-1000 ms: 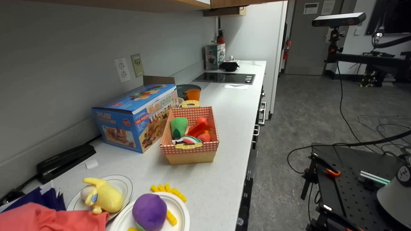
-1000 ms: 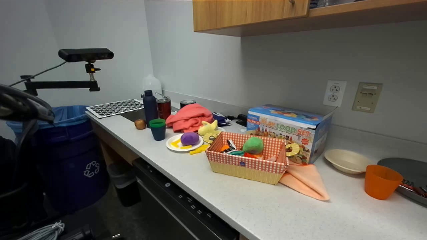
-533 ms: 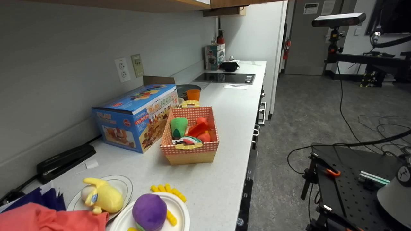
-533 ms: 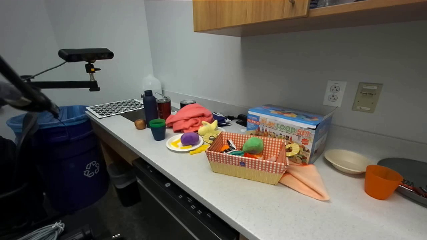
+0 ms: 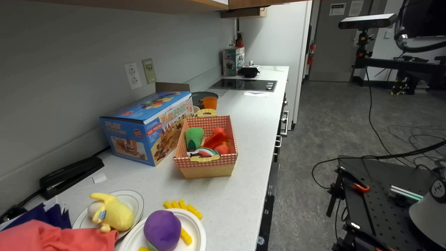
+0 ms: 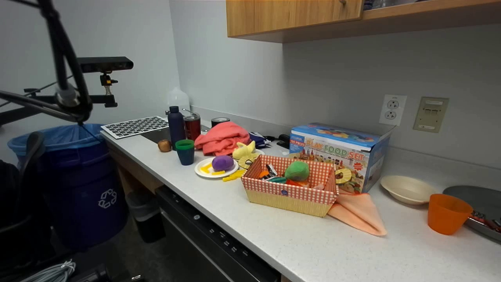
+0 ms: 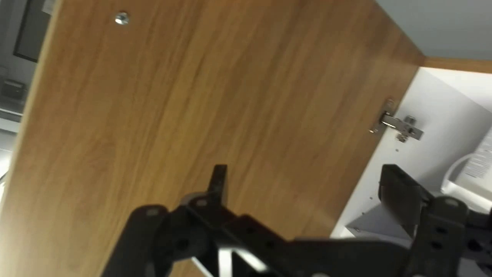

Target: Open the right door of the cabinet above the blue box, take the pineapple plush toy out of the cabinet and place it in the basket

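The wall cabinet's underside shows at the top of both exterior views [image 5: 139, 5] [image 6: 407, 31]. In the wrist view its door [image 7: 230, 107] stands open, inner face toward me, hinged to the white interior [image 7: 449, 111]. My gripper [image 7: 306, 169] is open and empty, one finger before the door, the other before the interior. It does not show in the exterior views. The pineapple plush toy is out of view. The basket [image 5: 207, 172] [image 6: 289, 203], with red-checked lining, stands on the counter holding toy food. The blue box [image 5: 129, 139] [image 6: 332, 135] stands beside it, against the wall.
Another cabinet door [image 6: 293, 15] is shut. A metal hinge [image 7: 401, 125] and a white printed item [image 7: 476, 165] are in the open cabinet. A purple plush [image 6: 222, 163], a yellow plush [image 6: 243, 150], an orange cup [image 6: 448, 213] and a peach cloth [image 6: 358, 213] lie on the counter.
The arm's dark cable loop with its silver connector has moved farther in from the left in an exterior view. The things on the counter have not moved.
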Action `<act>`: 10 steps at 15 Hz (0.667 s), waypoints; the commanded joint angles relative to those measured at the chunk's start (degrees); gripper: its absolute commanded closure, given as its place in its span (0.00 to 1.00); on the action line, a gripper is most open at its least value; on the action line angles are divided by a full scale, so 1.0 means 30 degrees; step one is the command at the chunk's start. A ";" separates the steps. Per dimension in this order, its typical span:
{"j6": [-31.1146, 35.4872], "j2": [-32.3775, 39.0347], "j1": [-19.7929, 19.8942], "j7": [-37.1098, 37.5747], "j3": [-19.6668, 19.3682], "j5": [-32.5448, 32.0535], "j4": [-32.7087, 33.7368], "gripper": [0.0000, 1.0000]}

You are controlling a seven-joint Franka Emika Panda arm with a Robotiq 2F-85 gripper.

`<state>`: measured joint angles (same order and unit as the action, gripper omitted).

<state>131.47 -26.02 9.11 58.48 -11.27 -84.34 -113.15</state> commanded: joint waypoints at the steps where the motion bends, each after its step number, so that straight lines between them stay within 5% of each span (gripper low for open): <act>1: 0.3002 0.0189 -0.0784 0.0523 -0.0693 0.1357 0.0521 0.00; 7: 0.7819 0.1674 -0.0265 0.2065 -0.1362 0.4062 0.1310 0.00; 10: 0.6801 0.0962 -0.0358 0.1679 -0.1143 0.3244 0.0497 0.00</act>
<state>151.88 -23.13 8.03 63.51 -14.70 -74.61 -111.66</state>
